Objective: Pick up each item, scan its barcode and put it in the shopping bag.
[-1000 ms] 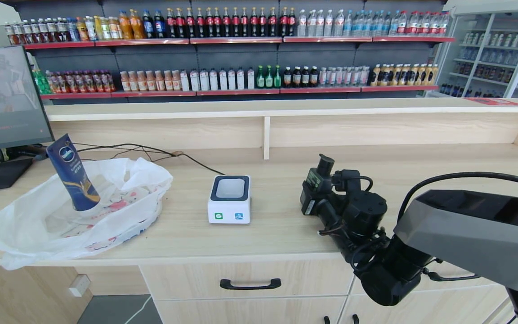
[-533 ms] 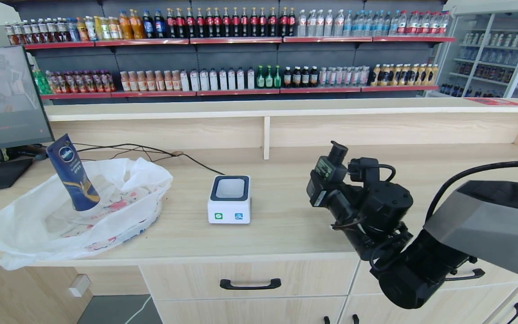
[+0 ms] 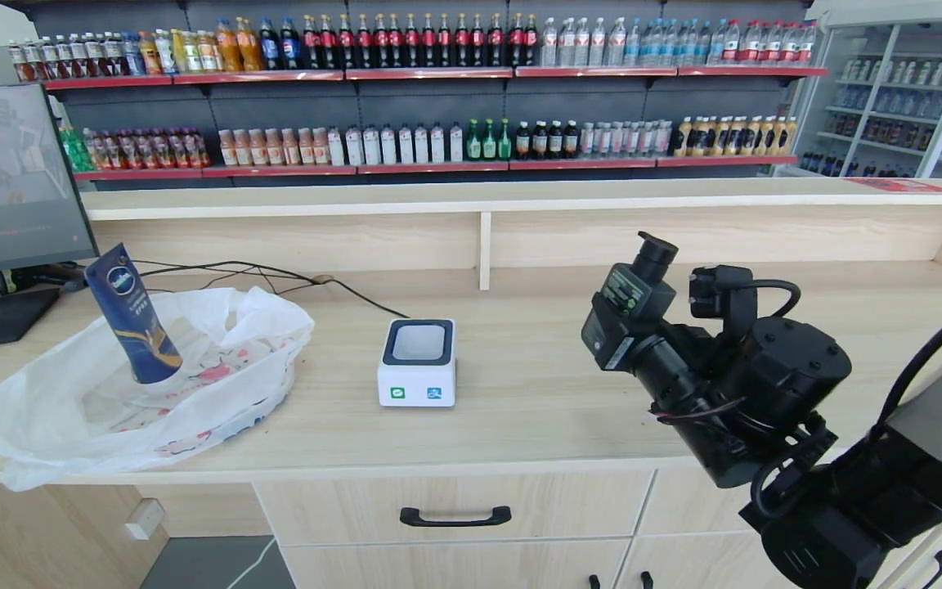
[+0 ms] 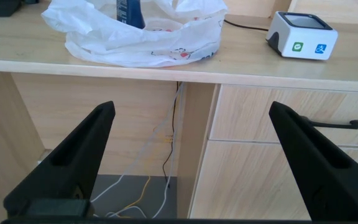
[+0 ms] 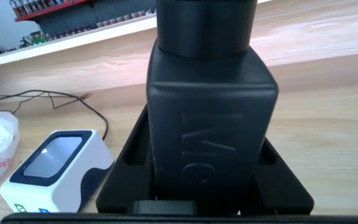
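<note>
The blue tube (image 3: 132, 315) stands in the shopping bag (image 3: 70, 409), the right tool (image 5: 204, 180) grips a black bottle (image 3: 625, 307) over the table (image 3: 520, 393) right of the scanner (image 3: 418, 361), probably not scanned yet, and the left tool (image 4: 191, 112) is spread wide, empty.

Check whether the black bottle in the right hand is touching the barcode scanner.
Apart. The head view shows a stretch of bare counter between the barcode scanner and the black bottle, held well to the robot's right of it.

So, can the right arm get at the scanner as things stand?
Probably yes: bare counter lies between the scanner and the right pincer, which is shut on a dark bottle.
</note>
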{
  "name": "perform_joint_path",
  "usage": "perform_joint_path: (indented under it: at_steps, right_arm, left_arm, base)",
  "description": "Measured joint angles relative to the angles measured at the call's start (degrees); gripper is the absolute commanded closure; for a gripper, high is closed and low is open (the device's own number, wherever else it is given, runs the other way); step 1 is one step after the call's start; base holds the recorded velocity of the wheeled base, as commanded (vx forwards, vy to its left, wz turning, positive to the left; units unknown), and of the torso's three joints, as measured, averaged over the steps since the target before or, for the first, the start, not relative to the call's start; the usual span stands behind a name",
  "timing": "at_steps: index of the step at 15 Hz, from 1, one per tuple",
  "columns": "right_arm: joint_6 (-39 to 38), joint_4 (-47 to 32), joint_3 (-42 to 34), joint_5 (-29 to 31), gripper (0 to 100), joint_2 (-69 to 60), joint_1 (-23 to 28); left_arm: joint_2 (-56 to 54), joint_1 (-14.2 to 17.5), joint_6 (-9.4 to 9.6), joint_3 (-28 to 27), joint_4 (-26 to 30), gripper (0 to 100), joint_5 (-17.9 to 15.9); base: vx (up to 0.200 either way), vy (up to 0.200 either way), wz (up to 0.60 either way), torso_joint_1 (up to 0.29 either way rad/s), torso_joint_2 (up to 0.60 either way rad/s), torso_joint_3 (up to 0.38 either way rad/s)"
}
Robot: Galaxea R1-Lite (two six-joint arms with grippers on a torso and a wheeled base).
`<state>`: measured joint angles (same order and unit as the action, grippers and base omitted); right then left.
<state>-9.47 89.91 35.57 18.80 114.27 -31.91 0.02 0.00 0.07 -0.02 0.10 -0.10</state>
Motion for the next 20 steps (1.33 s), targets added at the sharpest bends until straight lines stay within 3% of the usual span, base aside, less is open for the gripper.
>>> perform_joint_path:
  at_steps: [15,20]
  right_arm:
    - [0.78,0.04,-8.9,0.02,100,-11.57,-7.78]
    - [-4.07,0.01,-8.7,-2.62,100,-11.89,-13.23]
  left_arm:
    - [0.0,0.0,0.02,0.0,0.0,0,0.0]
    - [0.0,0.0,0.02,0.0,0.0,0,0.0]
  base:
    - [0.0,0.0,0.0,0.0,0.0,0.0]
    - [0.0,0.0,0.0,0.0,0.0,0.0]
